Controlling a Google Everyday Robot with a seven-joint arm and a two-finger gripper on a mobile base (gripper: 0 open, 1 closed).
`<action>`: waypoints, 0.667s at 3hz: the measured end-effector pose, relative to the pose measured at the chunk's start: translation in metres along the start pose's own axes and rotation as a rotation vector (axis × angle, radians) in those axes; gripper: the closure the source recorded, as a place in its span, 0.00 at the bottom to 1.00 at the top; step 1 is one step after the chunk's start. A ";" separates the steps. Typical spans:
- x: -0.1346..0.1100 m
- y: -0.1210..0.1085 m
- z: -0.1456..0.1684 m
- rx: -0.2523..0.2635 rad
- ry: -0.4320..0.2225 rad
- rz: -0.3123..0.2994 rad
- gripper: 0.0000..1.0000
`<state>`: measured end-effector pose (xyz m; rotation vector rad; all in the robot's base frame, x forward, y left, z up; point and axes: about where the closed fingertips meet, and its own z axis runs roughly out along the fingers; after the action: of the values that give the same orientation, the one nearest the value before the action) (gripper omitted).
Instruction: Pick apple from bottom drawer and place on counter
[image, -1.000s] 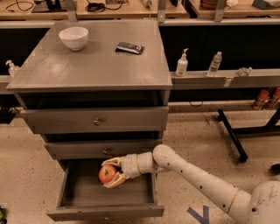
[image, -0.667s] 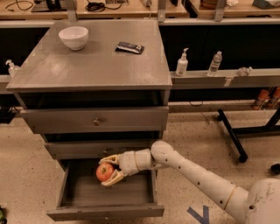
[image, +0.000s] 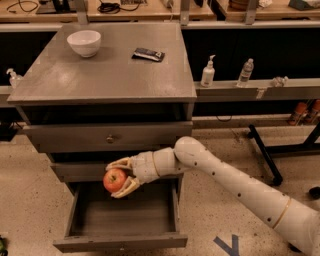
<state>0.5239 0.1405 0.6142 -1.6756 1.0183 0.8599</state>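
The red apple sits between the two cream fingers of my gripper, which is shut on it. I hold it above the open bottom drawer, in front of the middle drawer's face. My white arm reaches in from the lower right. The bottom drawer looks empty inside. The grey counter is the cabinet top, well above the apple.
A white bowl and a dark flat packet lie on the counter's far part. The top drawer with a brass knob is closed. Bottles stand on a narrow shelf to the right. A black stand leg is on the floor at right.
My gripper has lifted the apple up out of the bottom drawer and a little to the left, to the height of the middle drawer's face.
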 end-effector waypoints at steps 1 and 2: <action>-0.071 -0.040 -0.031 -0.014 0.001 -0.054 1.00; -0.106 -0.077 -0.052 -0.007 -0.016 -0.072 1.00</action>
<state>0.5557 0.1301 0.7511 -1.6989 0.9391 0.8290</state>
